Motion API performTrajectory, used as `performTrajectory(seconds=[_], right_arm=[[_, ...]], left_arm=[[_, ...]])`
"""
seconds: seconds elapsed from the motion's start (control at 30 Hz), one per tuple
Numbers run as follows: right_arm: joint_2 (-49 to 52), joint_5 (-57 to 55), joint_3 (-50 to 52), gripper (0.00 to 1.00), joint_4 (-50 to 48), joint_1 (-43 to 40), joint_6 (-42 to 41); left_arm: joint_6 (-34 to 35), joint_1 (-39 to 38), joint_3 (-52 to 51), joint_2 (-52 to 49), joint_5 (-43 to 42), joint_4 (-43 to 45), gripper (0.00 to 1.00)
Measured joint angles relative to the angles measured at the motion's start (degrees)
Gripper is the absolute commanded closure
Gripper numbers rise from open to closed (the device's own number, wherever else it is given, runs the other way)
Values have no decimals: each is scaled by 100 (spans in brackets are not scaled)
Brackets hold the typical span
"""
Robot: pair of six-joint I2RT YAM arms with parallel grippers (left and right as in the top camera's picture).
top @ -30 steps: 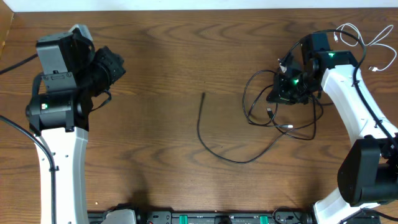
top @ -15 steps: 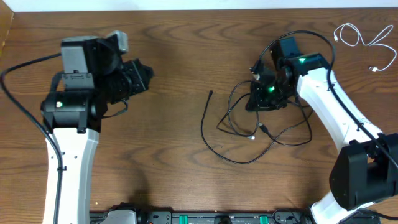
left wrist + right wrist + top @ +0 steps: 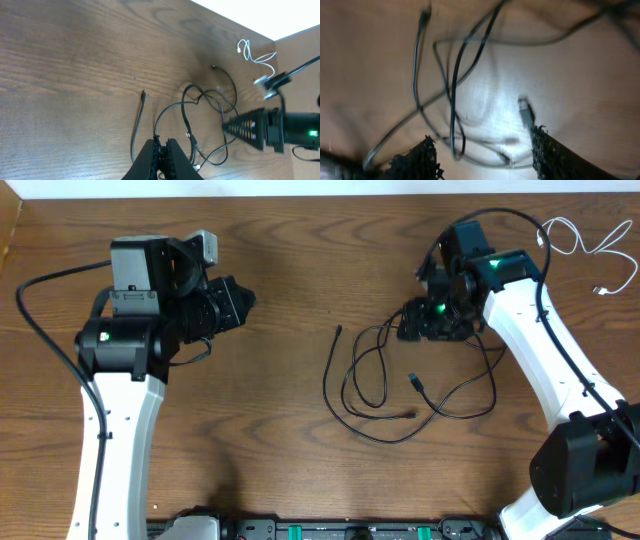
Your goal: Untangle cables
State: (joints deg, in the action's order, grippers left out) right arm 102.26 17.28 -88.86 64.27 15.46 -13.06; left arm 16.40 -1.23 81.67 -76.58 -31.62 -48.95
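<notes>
Two R-arm fingers (image 3: 555, 155) now apart, blk cable (image 3: 453, 95) dropped on table (image 3: 280, 280).

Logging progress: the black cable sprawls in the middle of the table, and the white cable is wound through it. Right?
No. The black cable does sprawl in the middle of the table, but the white cable lies apart from it near the far right corner; the overhead view shows this.
</notes>
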Motion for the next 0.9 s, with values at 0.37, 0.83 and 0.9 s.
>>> performTrajectory(seconds=[0.37, 0.83, 0.9], right_arm=[[238, -424, 46, 53, -1246, 11, -791], [1742, -514, 68, 51, -1753, 0, 2240], [1856, -518, 90, 53, -1847, 0, 2430]], left_arm=[[0, -2, 0, -284, 0, -87, 92], [-20, -2, 0, -284, 0, -98, 92], [-20, -2, 0, -284, 0, -98, 92]])
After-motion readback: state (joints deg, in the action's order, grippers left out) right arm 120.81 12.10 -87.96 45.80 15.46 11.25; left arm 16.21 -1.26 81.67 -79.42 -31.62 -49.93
